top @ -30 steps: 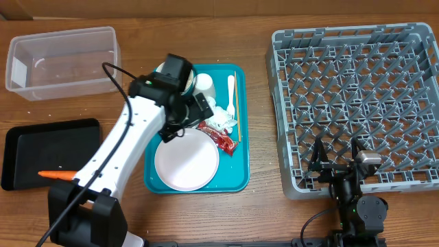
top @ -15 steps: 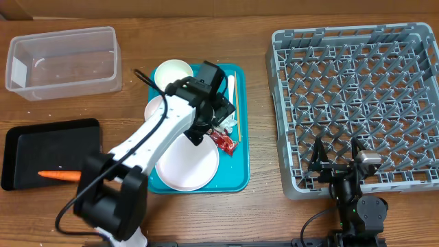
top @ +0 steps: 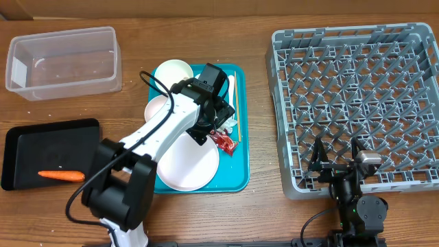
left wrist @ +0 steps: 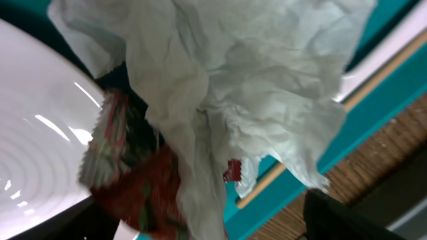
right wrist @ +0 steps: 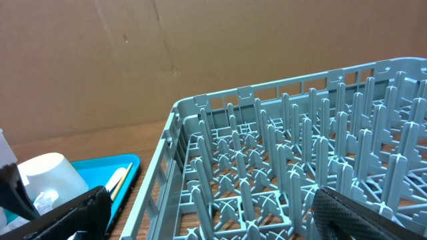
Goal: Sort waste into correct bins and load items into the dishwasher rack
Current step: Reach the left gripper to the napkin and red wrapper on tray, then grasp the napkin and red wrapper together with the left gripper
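At the left edge of the bench point(top: 260, 213), the carrot point(top: 62, 175) is lying binned in the black tray point(top: 48, 140). Mid-bench, the left pincer point(top: 217, 125) is gaping wide around the napkins point(left wrist: 253, 100); the plate point(top: 186, 163) is waiting. Rightward, the rack point(top: 357, 89) is standing unloaded, the right pincer point(top: 336, 151) spread wide.

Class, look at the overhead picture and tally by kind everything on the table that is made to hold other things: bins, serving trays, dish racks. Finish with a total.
Bins: 2 (clear tub, black tray)
Serving trays: 1 (teal tray)
Dish racks: 1 (grey rack)
Total: 4
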`<state>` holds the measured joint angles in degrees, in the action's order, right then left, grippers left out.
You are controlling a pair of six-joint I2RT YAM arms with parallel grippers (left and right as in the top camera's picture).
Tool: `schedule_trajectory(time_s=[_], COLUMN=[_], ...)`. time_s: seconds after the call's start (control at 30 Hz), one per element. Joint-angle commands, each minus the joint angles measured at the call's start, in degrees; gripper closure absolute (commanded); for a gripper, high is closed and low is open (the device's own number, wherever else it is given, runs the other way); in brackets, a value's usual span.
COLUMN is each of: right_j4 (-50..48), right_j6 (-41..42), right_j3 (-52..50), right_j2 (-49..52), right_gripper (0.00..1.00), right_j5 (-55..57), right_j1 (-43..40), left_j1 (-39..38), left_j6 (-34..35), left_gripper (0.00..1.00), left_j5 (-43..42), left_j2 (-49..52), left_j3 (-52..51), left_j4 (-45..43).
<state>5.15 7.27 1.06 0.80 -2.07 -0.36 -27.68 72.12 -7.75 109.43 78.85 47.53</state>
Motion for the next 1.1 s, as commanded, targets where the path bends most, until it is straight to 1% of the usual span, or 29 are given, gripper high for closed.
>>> schedule_trajectory(time_s=[0.0,0.03,0.07,0.13,0.17,0.2,0.23,0.33,0.4,0.63,1.0,1.07], right_j4=[-0.4,-0.4,-0.4,-0.4,-0.4,-0.4,-0.4,-0.4,-0.4,-0.4,-0.4,-0.4], right_j6=[-0.2,-0.2,-0.2,-0.2,-0.2,-0.2,-0.2,-0.2,-0.2,-0.2,-0.2,-0.2], right_j3=[-0.6,-0.6,-0.6,-0.6,-0.6,-0.6,-0.6,-0.6,-0.6,-0.6,-0.6,-0.6], right_j2=[-0.6,-0.6,-0.6,-0.6,-0.6,-0.6,-0.6,-0.6,-0.6,-0.6,-0.6,-0.6], right_gripper=[0.0,0.0,0.0,0.0,0.0,0.0,0.0,0.0,0.0,0.0,0.0,0.0], right_j5=[0.5,0.5,0.5,0.5,0.5,0.5,0.5,0.5,0.5,0.5,0.5,0.5], right_j1=[-0.1,-0.1,-0.1,-0.1,-0.1,-0.1,-0.1,-0.1,-0.1,-0.1,-0.1,-0.1], left_j1=[-0.2,-0.2,-0.2,-0.2,-0.2,-0.2,-0.1,0.0,0.0,-0.1,0.0,0.0], left_j6=[0.8,0.7,0.7,-0.2,-0.4,-0.4,-1.0,-2.9,-4.1,-5.4,-6.2,-6.2], left_gripper=[0.14,0.15,0.2,0.36,0.42,0.44,0.5,0.55,0.63,0.68,0.67,0.71], left_j5=[-1.4,-1.3,-0.9,-0.2,0.2,0.5,0.5,0.4,0.3,0.2,-0.5,0.1], left_j2=[3.3,3.8,4.2,4.2,4.2,4.1,4.0,4.0,4.0,4.0,3.9,3.9], left_j3=[-0.5,-0.5,-0.5,-0.5,-0.5,-0.5,-0.5,-0.2,0.1,2.5,3.9,3.9], left_j4=[-0.3,-0.3,-0.3,-0.5,-0.5,-0.5,-0.5,-0.5,-0.4,2.5,4.0,3.8])
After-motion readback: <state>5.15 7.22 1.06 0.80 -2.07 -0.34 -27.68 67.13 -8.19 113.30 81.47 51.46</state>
